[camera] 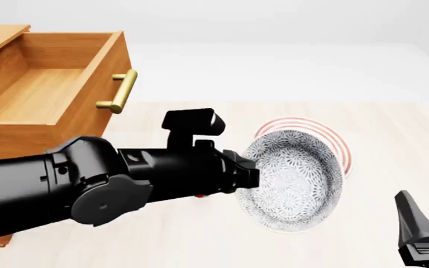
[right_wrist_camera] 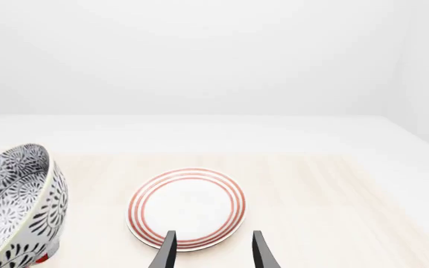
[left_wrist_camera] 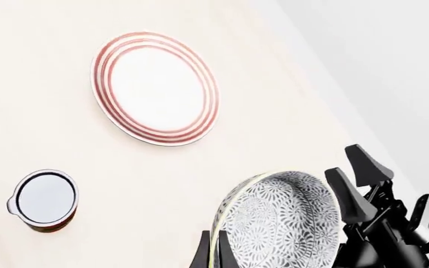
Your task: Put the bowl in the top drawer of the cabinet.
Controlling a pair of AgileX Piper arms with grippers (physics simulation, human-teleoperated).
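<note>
My left gripper [camera: 250, 174] is clamped on the bowl [camera: 295, 180] at its rim; in the left wrist view my fingertips [left_wrist_camera: 214, 248] pinch the rim edge-on, narrow gap, wall between them. Bowl is off the bench [camera: 379, 139], tipped on its side, mouth facing the front camera. It hangs over the bench's middle, in front of the plate [camera: 339, 144], which it partly hides.

Plate lies flat on the bench, toward the far edge; clear in the right wrist view [right_wrist_camera: 187, 207]. Cup [left_wrist_camera: 44, 199], dark-rimmed, white inside, stands on the bench apart from the plate; seen only in the left wrist view.

Right gripper [right_wrist_camera: 213, 251] is spread, moderate gap, nothing between the fingers, touching nothing. It sits low by the near right corner of the bench, pointing at the plate.

Cabinet [camera: 6, 139] is at the far left of the bench. Top drawer [camera: 58, 84] is pulled out, cavity showing, brass handle [camera: 120, 92] on its front. Bowl is well apart from the drawer, to its right and nearer the camera.
</note>
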